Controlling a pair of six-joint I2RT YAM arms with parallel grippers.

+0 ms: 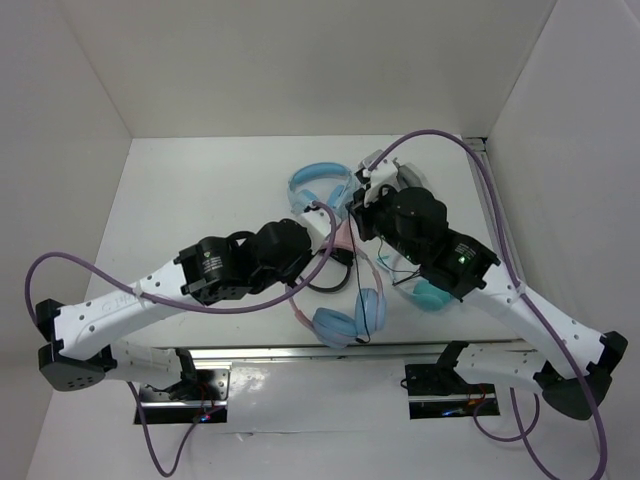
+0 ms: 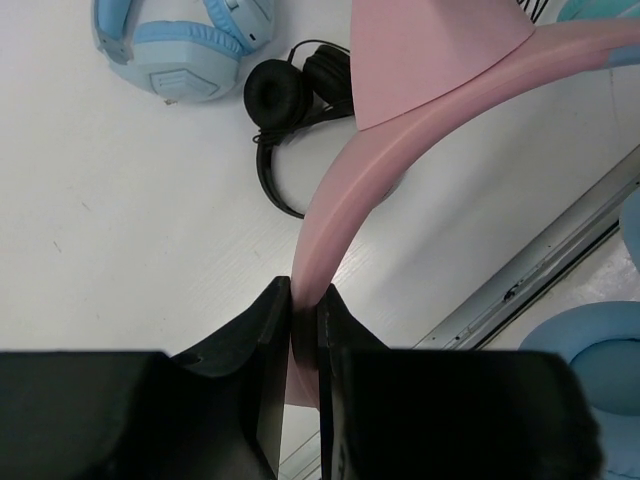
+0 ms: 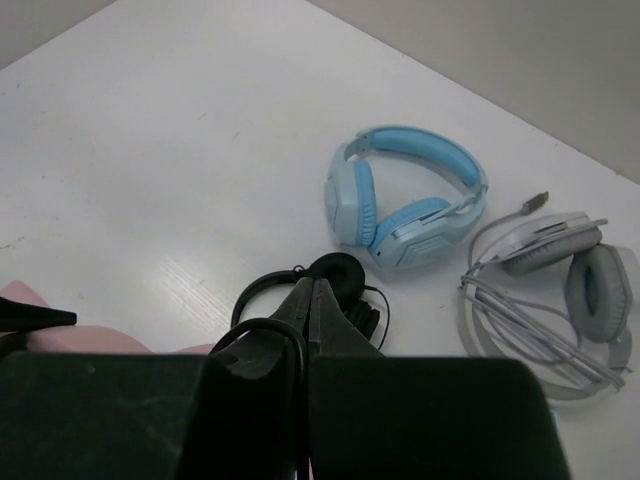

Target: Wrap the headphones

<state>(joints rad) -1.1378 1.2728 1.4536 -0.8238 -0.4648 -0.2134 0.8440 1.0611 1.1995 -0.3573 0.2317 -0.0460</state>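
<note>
The headphones (image 1: 340, 325) have a pink cat-eared headband and light blue cups and are held up over the table's front part, between the two arms. My left gripper (image 1: 325, 222) is shut on the pink headband (image 2: 350, 180), which runs up from between its fingertips (image 2: 304, 300); one pink ear (image 2: 430, 50) and a blue cup (image 2: 590, 350) show. My right gripper (image 1: 358, 205) is just to the right of it. In the right wrist view it (image 3: 311, 290) is shut, with the thin dark cable (image 3: 262, 322) looped over the left finger and running down between the jaws.
All-blue headphones (image 1: 320, 180) lie at the back, also in the right wrist view (image 3: 405, 195). A grey-white headset (image 3: 560, 270) with coiled cable lies to their right. Small black headphones (image 2: 295, 100) lie below the grippers. Teal-cupped headphones (image 1: 430, 293) lie under the right arm. A metal rail (image 1: 300, 352) edges the front.
</note>
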